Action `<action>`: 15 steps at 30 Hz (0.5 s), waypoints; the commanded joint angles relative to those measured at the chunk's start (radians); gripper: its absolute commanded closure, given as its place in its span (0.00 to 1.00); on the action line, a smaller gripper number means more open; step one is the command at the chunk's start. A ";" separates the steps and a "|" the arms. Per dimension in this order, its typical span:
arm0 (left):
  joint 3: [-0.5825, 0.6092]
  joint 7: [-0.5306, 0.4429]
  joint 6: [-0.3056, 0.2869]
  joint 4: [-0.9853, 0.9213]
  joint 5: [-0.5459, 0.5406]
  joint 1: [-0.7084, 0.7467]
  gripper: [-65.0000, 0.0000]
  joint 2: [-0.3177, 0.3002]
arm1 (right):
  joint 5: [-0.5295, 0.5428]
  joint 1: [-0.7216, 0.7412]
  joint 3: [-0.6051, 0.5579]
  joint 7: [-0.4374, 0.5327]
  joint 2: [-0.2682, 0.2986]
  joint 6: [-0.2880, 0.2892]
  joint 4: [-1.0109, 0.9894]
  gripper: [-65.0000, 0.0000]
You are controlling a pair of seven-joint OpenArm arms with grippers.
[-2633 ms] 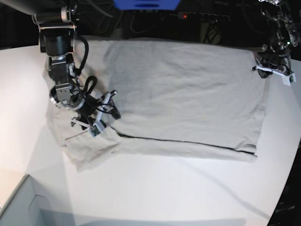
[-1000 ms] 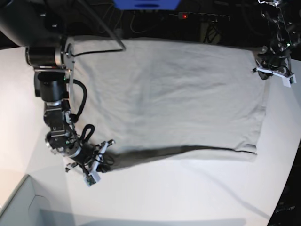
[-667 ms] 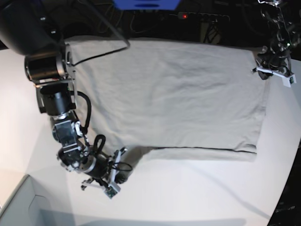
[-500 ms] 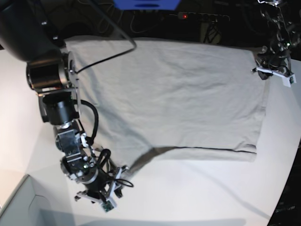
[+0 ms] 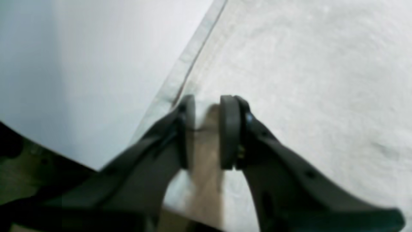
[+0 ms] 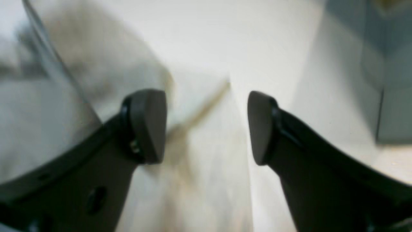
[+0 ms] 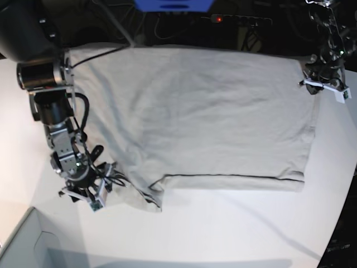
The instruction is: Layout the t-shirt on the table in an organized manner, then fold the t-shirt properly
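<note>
The light grey-beige t-shirt [image 7: 212, 117] lies spread flat on the white table [image 7: 223, 234], with a rumpled sleeve at its front left corner [image 7: 146, 196]. My right gripper [image 7: 105, 187] is just left of that sleeve. In the right wrist view it [image 6: 207, 125] is open and empty, with blurred cloth [image 6: 106, 54] under and beyond it. My left gripper [image 7: 316, 82] is at the shirt's far right corner. In the left wrist view it [image 5: 207, 129] is shut on the shirt's hem edge [image 5: 305, 80], beside bare table [image 5: 96, 64].
A pale grey box corner [image 7: 22, 245] sits at the front left, close to my right arm, and shows in the right wrist view [image 6: 392, 80]. Dark clutter and a power strip [image 7: 234, 19] lie beyond the table's far edge. The table's curved edge runs down the right side.
My right gripper pulled the shirt's front left part toward the front, then let it go and moved back left. The sleeve now lies rumpled on the table. The left arm has not moved.
</note>
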 commanded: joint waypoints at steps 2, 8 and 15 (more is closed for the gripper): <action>0.005 0.056 0.009 -0.004 0.015 0.007 0.79 -0.003 | 0.011 0.006 0.037 0.029 0.012 0.032 0.019 0.49; 0.005 0.056 0.009 -0.004 0.020 0.005 0.79 -0.008 | 0.011 -0.037 0.166 0.030 0.007 0.157 0.021 0.47; 0.005 0.056 0.009 -0.004 0.022 0.002 0.79 -0.006 | 0.010 -0.058 0.118 0.030 -0.011 0.175 0.021 0.47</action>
